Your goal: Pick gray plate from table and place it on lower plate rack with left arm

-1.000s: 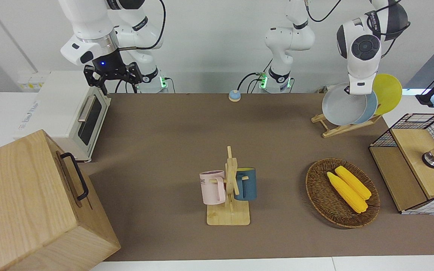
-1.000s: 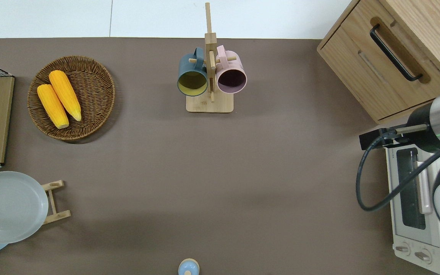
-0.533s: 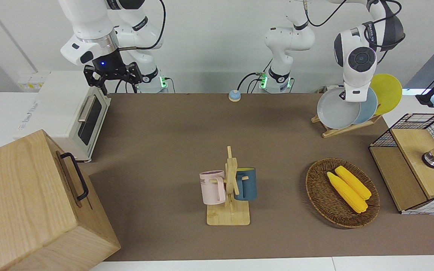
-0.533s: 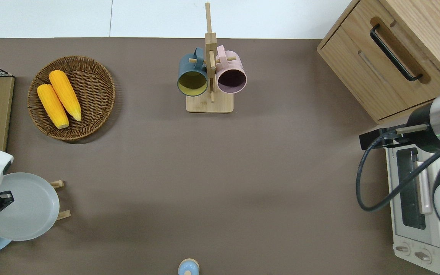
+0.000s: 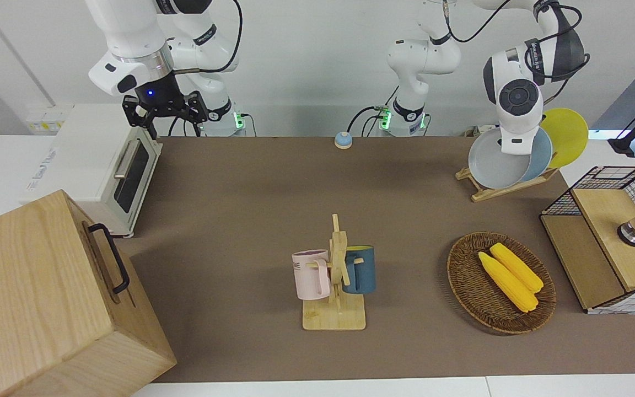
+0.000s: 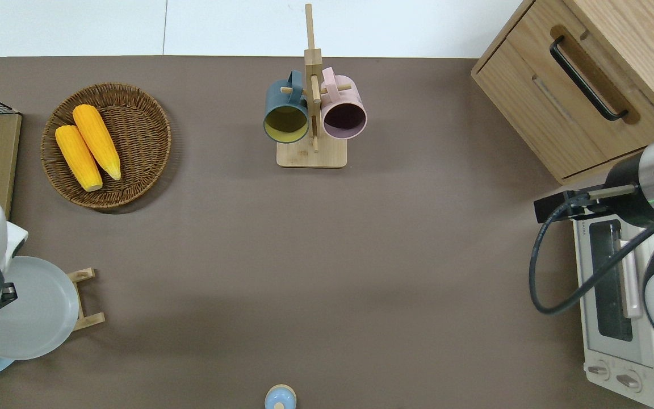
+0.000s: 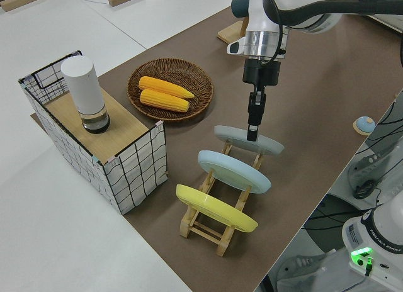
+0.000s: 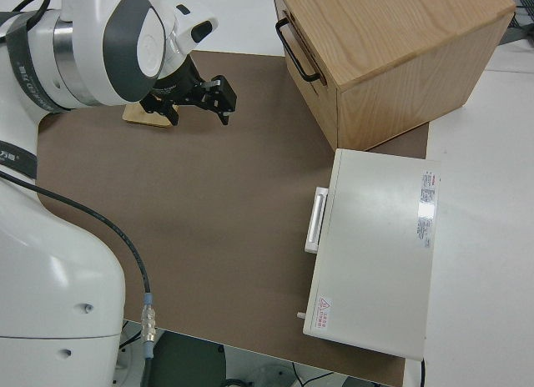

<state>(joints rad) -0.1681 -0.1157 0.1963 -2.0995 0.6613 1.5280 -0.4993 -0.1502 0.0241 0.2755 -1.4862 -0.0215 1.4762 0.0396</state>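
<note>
Brown table [image 5: 251,209], "FRANKA" arm lettering.

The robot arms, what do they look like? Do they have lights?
Both arms are white, with rounded joints, dark gray caps and black cables. The left arm has a silver wrist ring and a slim black left gripper. The right arm has a black right gripper with a small blue light glowing on it. Green lights glow at both bases.
</note>
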